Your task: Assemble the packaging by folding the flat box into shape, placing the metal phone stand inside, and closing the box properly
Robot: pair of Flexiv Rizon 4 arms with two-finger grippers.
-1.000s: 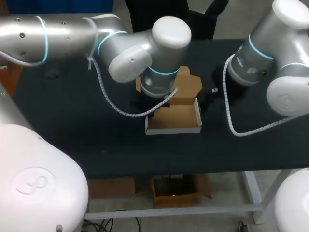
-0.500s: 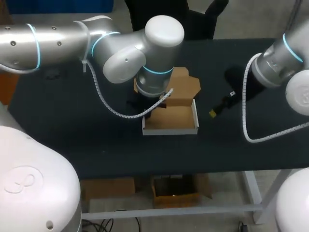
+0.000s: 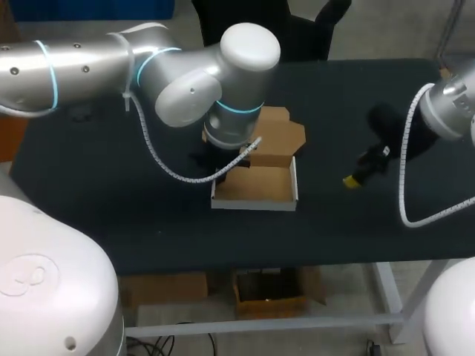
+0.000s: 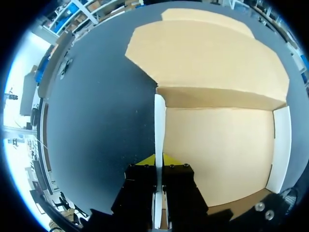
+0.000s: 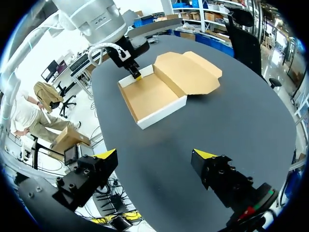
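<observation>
The cardboard box (image 3: 256,185) stands as an open tray with white outer walls, its brown lid (image 3: 280,137) lying flat behind it. My left gripper (image 4: 157,162) is shut on the tray's left wall (image 4: 159,121), one finger inside and one outside. From above, the left wrist (image 3: 230,122) covers that gripper. My right gripper (image 5: 154,157) is open and empty, well to the right of the box (image 5: 152,94) and above the bare black table (image 3: 386,222). One of its yellow fingertips (image 3: 350,181) shows in the head view. No phone stand is recognisable in any view.
A small dark object (image 3: 80,113) lies near the table's far left. The left arm's white cable (image 3: 159,159) hangs over the table beside the box.
My right arm has pulled away to the right, from close beside the box. The left gripper and the box have shifted slightly left.
</observation>
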